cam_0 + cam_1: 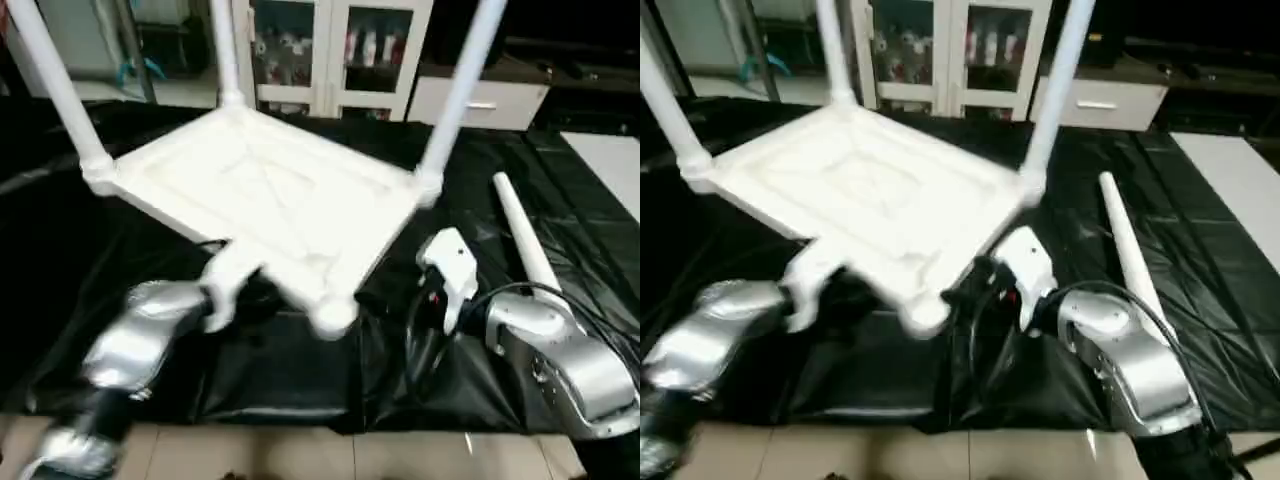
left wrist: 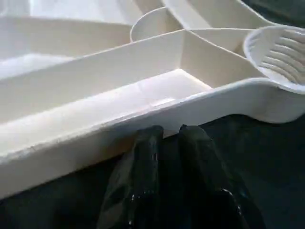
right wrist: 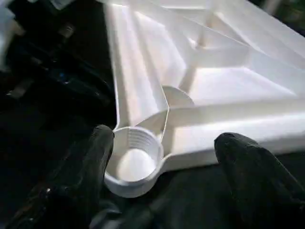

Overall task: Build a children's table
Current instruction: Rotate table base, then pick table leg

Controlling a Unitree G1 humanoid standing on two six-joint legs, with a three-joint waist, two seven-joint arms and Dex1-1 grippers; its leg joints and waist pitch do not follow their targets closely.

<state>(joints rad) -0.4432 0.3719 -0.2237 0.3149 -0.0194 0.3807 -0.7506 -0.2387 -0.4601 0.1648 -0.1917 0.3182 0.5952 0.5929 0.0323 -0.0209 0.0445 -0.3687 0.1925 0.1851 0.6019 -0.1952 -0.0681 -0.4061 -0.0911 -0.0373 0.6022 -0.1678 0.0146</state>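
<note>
Left eye view. Tabletop (image 1: 265, 200) lies upside down on the black sheet (image 1: 60, 260) covering the counter, ribbed underside up, turned so that one corner points at the counter's near edge. Three legs stand in corner sockets: left leg (image 1: 55, 90), far leg (image 1: 227, 50), right leg (image 1: 462, 90). Near corner socket (image 1: 333, 315) carries no leg. The loose leg (image 1: 525, 240) lies flat on the sheet toward the counter's right side, just beside the tabletop's right corner. Left tool (image 1: 225, 285) sits at the tabletop's near-left rim. Right tool (image 1: 445, 270) sits just right of the open socket.

Right eye view. Same layout. Right tool (image 1: 1025, 275) close beside the near-right rim; silver forearm (image 1: 1130, 370) trails toward the counter's near edge. White cabinet (image 1: 960, 50) stands behind the counter.

Left wrist view. Left tool's fingers (image 2: 147, 157) stand narrow, close together, tips right at the outer wall of the tabletop rim (image 2: 95, 138). Cannot tell whether they pinch the rim or merely touch it.

Right wrist view. Right tool's fingers (image 3: 90, 167) spread wide, one on each side of the threaded open socket (image 3: 133, 162); one finger just beside the socket wall, the other near the rim and apart from it. Nothing held.
</note>
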